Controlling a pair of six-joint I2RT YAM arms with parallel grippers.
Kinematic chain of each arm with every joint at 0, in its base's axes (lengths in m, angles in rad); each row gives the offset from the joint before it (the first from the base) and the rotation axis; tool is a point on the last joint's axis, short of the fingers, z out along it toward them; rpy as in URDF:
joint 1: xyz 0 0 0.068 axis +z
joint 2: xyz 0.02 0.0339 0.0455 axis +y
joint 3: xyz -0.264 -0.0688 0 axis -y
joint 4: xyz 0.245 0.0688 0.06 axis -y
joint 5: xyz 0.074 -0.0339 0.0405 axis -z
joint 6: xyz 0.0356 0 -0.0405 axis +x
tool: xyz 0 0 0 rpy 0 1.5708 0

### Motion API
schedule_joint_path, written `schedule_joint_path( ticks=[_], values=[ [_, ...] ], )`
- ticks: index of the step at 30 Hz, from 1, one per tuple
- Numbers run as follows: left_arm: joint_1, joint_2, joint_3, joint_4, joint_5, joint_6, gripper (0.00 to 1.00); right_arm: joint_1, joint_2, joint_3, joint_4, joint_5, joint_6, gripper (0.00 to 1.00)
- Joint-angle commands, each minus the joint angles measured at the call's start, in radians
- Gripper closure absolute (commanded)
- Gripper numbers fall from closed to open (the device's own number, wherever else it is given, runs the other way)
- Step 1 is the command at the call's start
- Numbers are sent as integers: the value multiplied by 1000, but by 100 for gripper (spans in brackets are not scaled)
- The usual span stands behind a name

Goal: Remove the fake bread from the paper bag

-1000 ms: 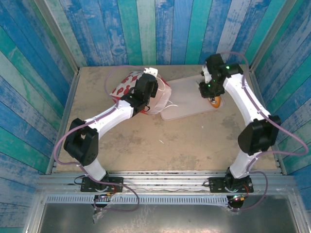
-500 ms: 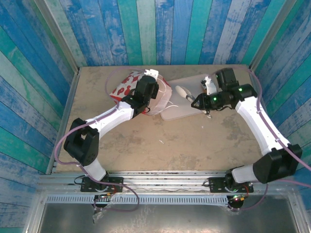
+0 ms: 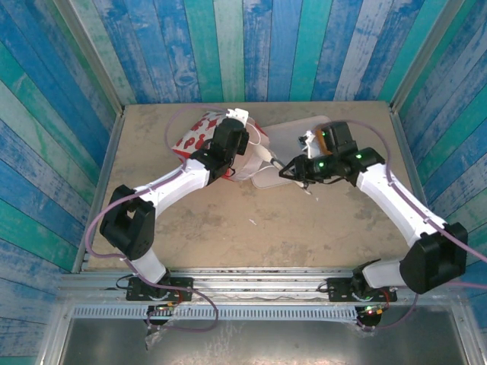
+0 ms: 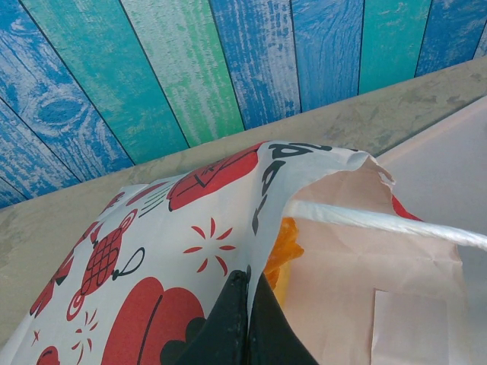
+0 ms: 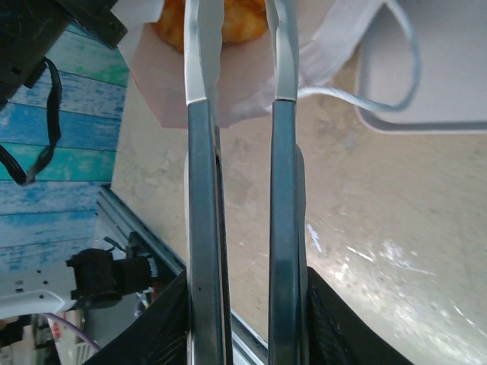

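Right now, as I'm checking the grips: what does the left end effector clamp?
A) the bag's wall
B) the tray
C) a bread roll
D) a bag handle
A: in the left wrist view the left end effector, shut, pinches the bag wall beside its open mouth.
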Motion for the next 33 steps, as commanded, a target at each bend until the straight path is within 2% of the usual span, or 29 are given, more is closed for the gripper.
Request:
schedule_joint_path(
  ticks=[1,11,24,33],
  values=[
    [1,-31,2,8,-1,-2,100,18,44,-8,172,-61,94,63],
    [1,-36,-2,14,9,-1,100,41,207,1,365,-92,215,61],
    [0,-34,1,11,12,1,100,93,354,66,433,-90,239,56],
    [0,-30,2,11,14,0,100,100,421,109,462,-98,248,56]
  ],
)
